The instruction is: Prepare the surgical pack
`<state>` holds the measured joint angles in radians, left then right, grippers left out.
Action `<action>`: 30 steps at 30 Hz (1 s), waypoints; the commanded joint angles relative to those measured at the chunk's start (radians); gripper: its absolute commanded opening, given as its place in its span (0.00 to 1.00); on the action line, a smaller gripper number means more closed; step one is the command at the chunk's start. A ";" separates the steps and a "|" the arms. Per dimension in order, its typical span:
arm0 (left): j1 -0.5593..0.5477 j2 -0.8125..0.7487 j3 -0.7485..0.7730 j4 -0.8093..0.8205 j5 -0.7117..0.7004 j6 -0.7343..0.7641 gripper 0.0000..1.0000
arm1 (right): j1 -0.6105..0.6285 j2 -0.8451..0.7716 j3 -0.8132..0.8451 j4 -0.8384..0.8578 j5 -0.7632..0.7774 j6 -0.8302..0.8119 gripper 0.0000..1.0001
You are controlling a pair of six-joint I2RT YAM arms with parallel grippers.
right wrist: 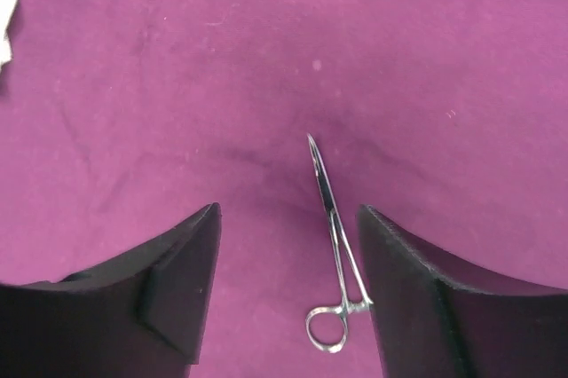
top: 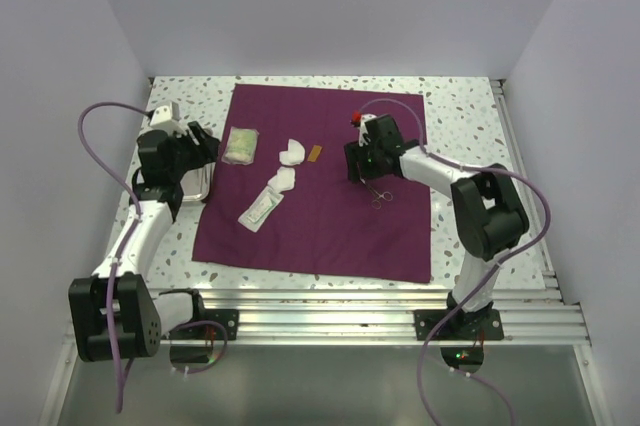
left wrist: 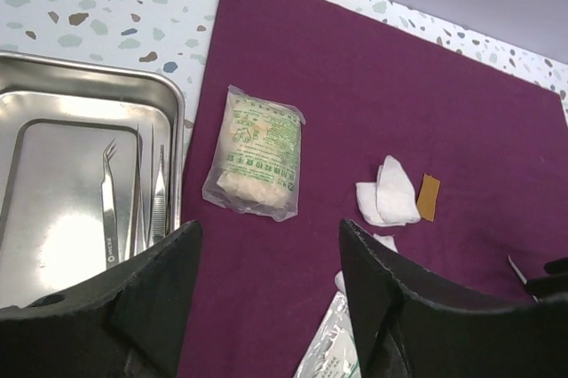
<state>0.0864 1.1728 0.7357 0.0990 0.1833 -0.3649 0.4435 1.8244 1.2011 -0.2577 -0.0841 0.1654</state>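
Cloth (top: 330, 236) spread flat on bench (top: 470, 116), not folded yet. On it: gauze packet (left wrist: 256, 154), loose gauze (left wrist: 390, 192), long packet (top: 262, 204), orange strip (left wrist: 429, 197). Tray (left wrist: 89, 72) sits just off the cloth's left edge, tweezers (left wrist: 109, 205) inside. Left hand (left wrist: 268, 232) wide, empty, above the tray-cloth border. Right hand (right wrist: 288, 214) wide, empty, low over clamp (right wrist: 330, 236), which lies on the cloth by its right finger. Step looks like gathering instruments; next likely: centre on the clamp, close on its shank, carry it to the tray

Speckled tabletop (top: 468, 114), pale walls (top: 330, 6), aluminium rails (top: 330, 311)
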 commanded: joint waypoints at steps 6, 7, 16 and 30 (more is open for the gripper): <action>0.073 -0.082 -0.094 0.178 0.074 -0.098 0.81 | 0.015 0.058 0.084 -0.012 0.081 -0.078 0.56; 0.078 -0.084 -0.098 0.186 0.076 -0.098 0.81 | 0.017 0.064 0.086 -0.011 0.098 -0.079 0.56; 0.138 -0.025 -0.139 0.243 0.171 -0.144 1.00 | 0.020 0.119 0.118 -0.002 0.121 -0.079 0.47; 0.150 -0.093 -0.205 0.248 0.061 -0.164 1.00 | 0.037 0.180 0.152 -0.002 0.127 -0.079 0.45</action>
<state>0.2272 1.1313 0.5640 0.2874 0.2974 -0.5041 0.4713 1.9858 1.3159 -0.2649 0.0170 0.0971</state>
